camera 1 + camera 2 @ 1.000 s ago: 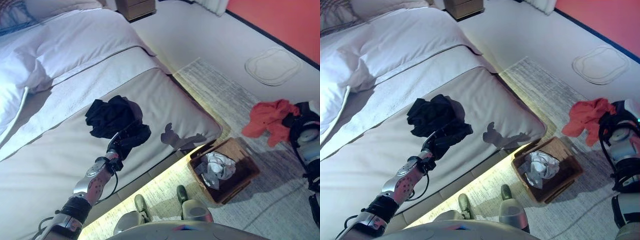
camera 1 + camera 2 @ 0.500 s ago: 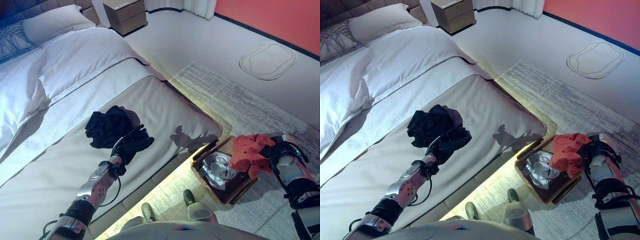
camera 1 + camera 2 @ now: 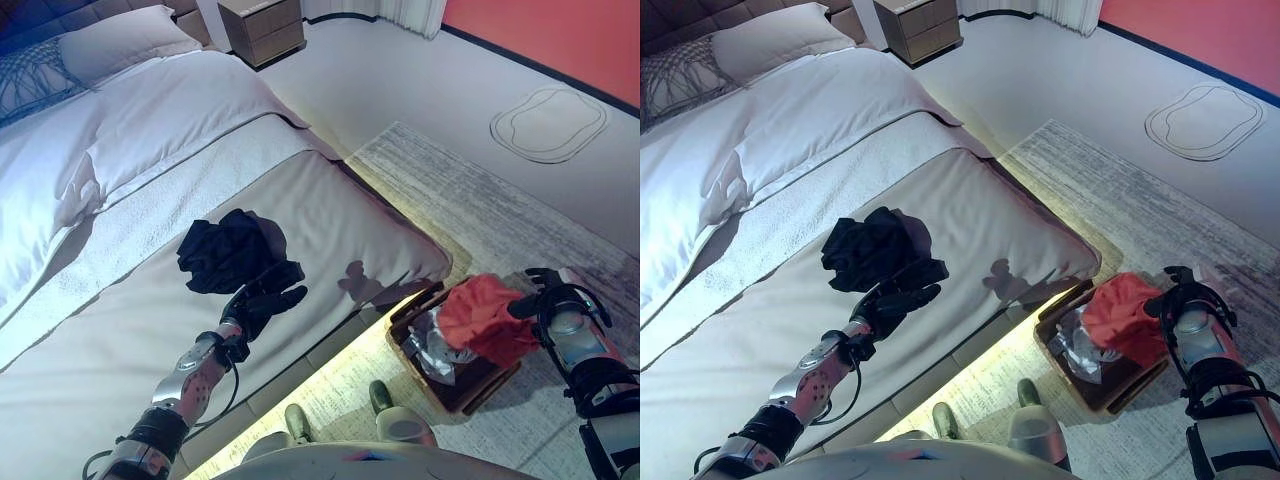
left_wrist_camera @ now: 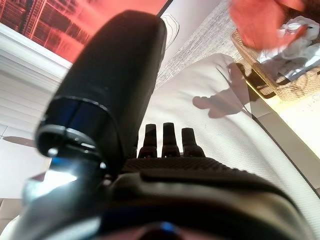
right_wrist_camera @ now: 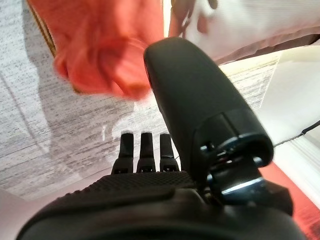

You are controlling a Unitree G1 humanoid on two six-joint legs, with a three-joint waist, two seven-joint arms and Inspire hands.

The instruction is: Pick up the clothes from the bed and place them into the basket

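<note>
Black clothes (image 3: 228, 250) lie bunched on the beige bed cover (image 3: 330, 215). My left hand (image 3: 262, 300) is open with straight fingers, just in front of the black clothes, low over the cover. A red garment (image 3: 480, 315) hangs loose over the brown wicker basket (image 3: 470, 388), which stands on the rug by the bed's foot and holds white and grey clothes (image 3: 430, 345). My right hand (image 3: 555, 292) is open beside the basket, apart from the red garment. In the right wrist view the red garment (image 5: 95, 45) lies past my straight fingers (image 5: 142, 150).
White pillows (image 3: 110, 40) and a white duvet (image 3: 150, 130) cover the bed's head end. A wooden nightstand (image 3: 262, 25) stands beyond the bed. A pale rug (image 3: 480, 200) lies on the floor, with a flat outlined mat (image 3: 548, 122) near the red wall.
My right hand has carried the red garment over the basket and opened; the garment now hangs free of it. My left hand has stayed open by the black clothes. The camera shifted.
</note>
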